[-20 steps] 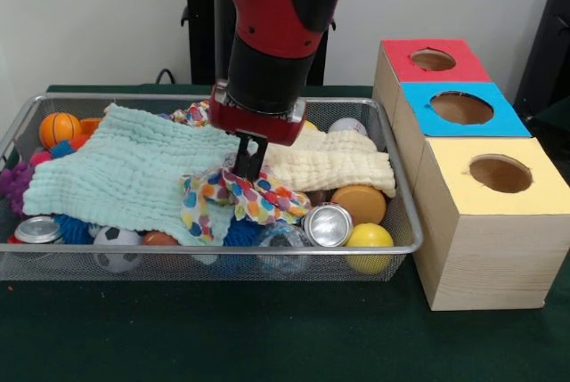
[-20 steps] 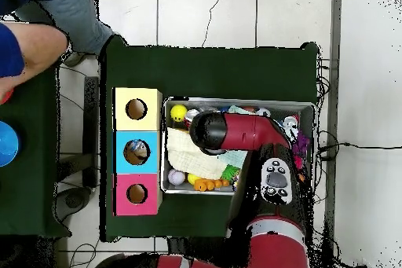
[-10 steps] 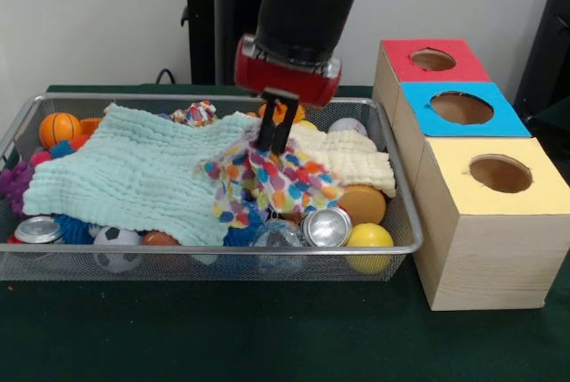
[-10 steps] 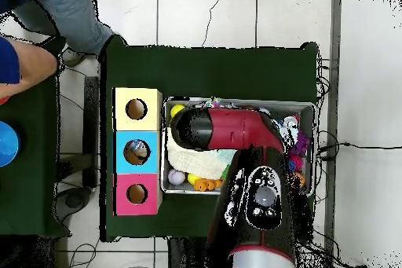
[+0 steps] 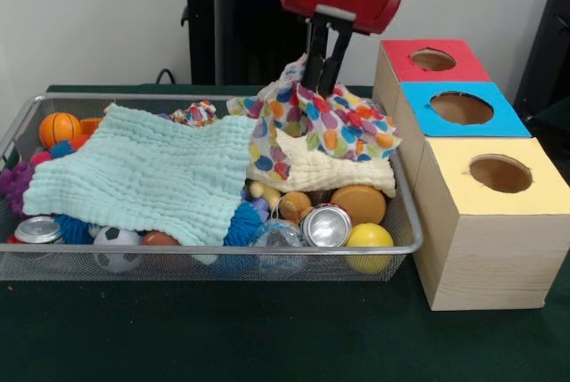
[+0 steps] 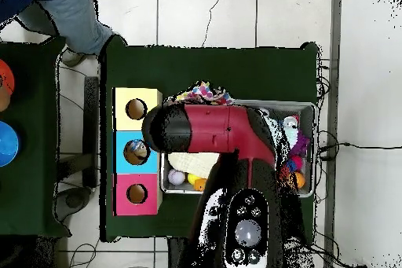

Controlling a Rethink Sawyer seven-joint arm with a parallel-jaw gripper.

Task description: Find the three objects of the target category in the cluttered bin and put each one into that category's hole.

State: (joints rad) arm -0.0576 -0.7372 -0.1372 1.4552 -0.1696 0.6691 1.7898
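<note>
The multicoloured spotted cloth hangs pinched in the closed gripper above the wire mesh bin, apparently mid-carry, next needing alignment over a box hole.

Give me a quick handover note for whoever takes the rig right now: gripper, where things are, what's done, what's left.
Gripper: shut on the multicoloured cloth, lifted above the wire bin at its end nearest the boxes.
In the bin: mint cloth, cream cloth, balls and cans.
Boxes: red box, blue box, yellow box beside the bin.
Done: the overhead view shows something in the blue hole.
Left: drop the held cloth, keep searching.
</note>
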